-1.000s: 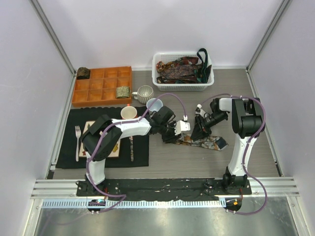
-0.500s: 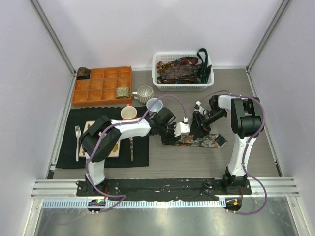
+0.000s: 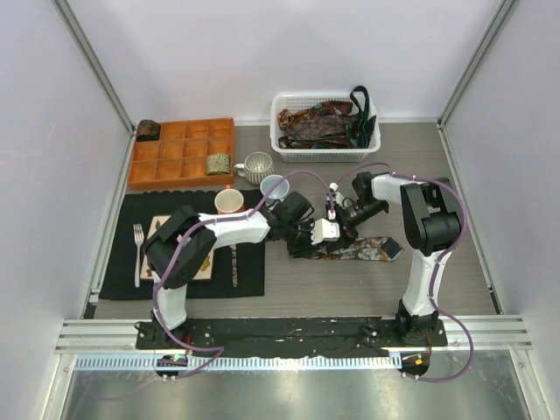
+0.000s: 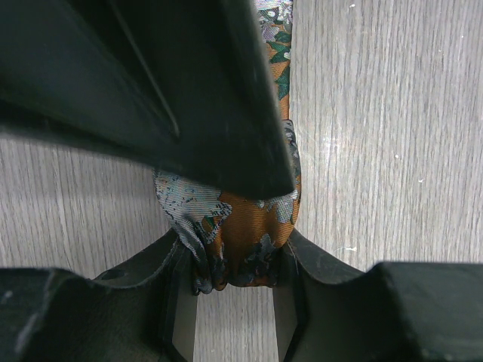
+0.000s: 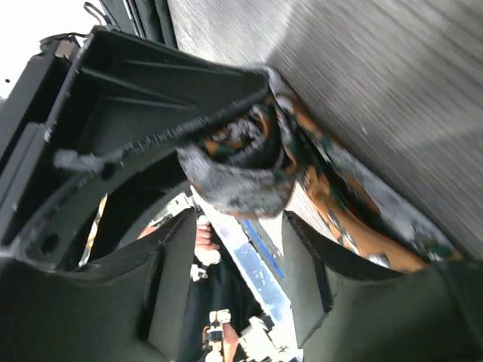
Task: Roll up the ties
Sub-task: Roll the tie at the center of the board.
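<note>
A rust-orange and grey patterned tie (image 3: 363,249) lies flat on the wood table, its left end wound into a small coil (image 4: 234,234). My left gripper (image 3: 317,234) is shut on that coil, which sits squeezed between the two fingertips in the left wrist view (image 4: 235,260). Just to its right, my right gripper (image 3: 341,215) stands open, and the coil (image 5: 241,177) shows just past its tips (image 5: 238,241) without touching the pads. A left finger (image 5: 151,98) crosses the right wrist view. More ties (image 3: 319,122) fill the white basket (image 3: 284,149).
An orange compartment tray (image 3: 184,150) at the back left holds a rolled tie (image 3: 219,163), with another roll (image 3: 148,129) at its corner. A mug (image 3: 256,166), two cups (image 3: 229,201) (image 3: 275,186), and a black mat (image 3: 122,271) with plate and fork (image 3: 137,249) are on the left.
My right gripper has opened and swung left, close up against the left gripper. The left gripper keeps its hold on the coil; the tie's flat tail has shifted a little.
</note>
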`<state>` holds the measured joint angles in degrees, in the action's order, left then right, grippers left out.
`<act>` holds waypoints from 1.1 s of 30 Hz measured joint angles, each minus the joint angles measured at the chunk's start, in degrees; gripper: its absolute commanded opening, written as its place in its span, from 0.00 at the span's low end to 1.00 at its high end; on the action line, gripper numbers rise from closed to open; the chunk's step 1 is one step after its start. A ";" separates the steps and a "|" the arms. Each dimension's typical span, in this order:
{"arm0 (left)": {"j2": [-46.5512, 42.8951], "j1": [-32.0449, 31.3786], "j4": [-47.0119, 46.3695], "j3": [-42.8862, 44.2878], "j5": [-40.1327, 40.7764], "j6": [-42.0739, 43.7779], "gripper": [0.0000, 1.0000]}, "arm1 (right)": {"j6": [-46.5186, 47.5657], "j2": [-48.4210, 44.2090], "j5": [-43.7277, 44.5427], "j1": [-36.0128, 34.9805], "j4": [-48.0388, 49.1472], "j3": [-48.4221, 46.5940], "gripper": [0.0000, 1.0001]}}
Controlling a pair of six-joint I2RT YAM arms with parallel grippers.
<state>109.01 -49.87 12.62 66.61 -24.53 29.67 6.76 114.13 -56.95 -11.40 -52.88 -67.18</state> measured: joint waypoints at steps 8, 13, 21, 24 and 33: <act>0.13 0.00 0.37 0.31 -0.02 0.59 0.38 | -1.90 1.14 0.85 -0.48 3.65 0.00 0.33; 0.52 0.00 1.16 0.94 -0.04 0.72 0.45 | -2.62 2.16 -0.48 -0.46 3.80 0.00 0.02; 0.52 0.57 -0.20 0.72 -0.52 -1.70 0.76 | -1.42 2.67 0.20 1.01 3.06 0.28 0.01; -0.90 1.68 -1.75 -1.09 -0.68 -5.57 0.87 | -0.35 3.30 2.36 2.27 2.56 0.35 0.01; -17.38 3.02 -9.73 -5.95 4.07 -16.22 1.00 | 1.99 5.16 4.79 3.48 1.60 0.31 0.01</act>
<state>91.64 -46.85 2.90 60.66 -20.47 13.45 8.75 119.28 -52.16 -7.92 -51.29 -66.87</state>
